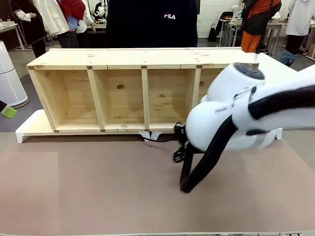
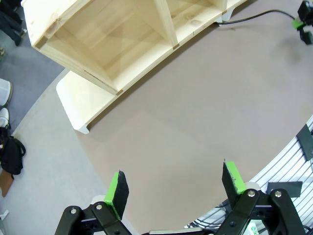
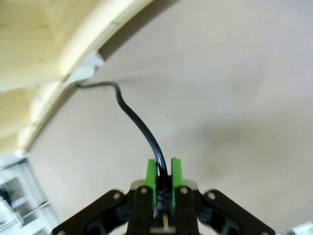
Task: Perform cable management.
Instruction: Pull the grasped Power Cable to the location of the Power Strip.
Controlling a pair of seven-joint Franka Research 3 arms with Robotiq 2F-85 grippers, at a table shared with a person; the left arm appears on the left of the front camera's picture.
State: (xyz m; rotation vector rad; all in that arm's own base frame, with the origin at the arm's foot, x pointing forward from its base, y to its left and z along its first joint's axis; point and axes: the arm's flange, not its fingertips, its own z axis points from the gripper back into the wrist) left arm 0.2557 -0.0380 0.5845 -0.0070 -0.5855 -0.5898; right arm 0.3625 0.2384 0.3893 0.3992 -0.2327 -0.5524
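The cable (image 3: 137, 122), thin and glossy black, runs from under the wooden shelf's front edge across the brown table top into my right gripper (image 3: 164, 172), which is shut on it between its green pads. From the front, this gripper (image 1: 180, 150) hangs low just in front of the shelf, and a short stretch of cable (image 1: 160, 138) shows at the shelf's foot. The plug is hidden. My left gripper (image 2: 176, 183) stands open above bare table, holding nothing, far from the cable (image 2: 254, 16) and the right gripper (image 2: 304, 25).
A long wooden shelf (image 1: 123, 93) with several open compartments lies on a white base (image 1: 29, 129) across the far half of the table. A thick black sleeve (image 1: 206, 157) hangs from my right arm. A person in a dark top (image 1: 152, 24) stands behind the shelf.
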